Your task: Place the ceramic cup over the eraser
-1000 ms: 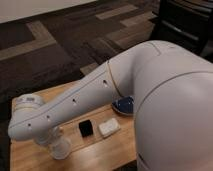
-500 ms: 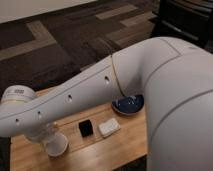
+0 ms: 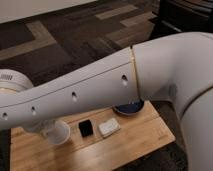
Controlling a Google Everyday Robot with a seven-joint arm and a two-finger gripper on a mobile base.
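Note:
The white ceramic cup (image 3: 58,133) is at the left of the wooden table (image 3: 130,145), left of the black eraser (image 3: 85,128) and a short gap away from it. My gripper (image 3: 44,128) is at the cup, just under my white arm (image 3: 85,92), which hides most of it. Whether the cup rests on the table or is lifted off it is unclear.
A white rectangular block (image 3: 108,127) lies just right of the eraser. A dark blue bowl (image 3: 129,108) sits at the table's back edge, partly behind my arm. Dark patterned carpet (image 3: 75,40) surrounds the table.
My arm has swung higher and further left across the view. The cup with the gripper has shifted up in the picture, a little closer to the eraser's level. Eraser, block and bowl have not moved.

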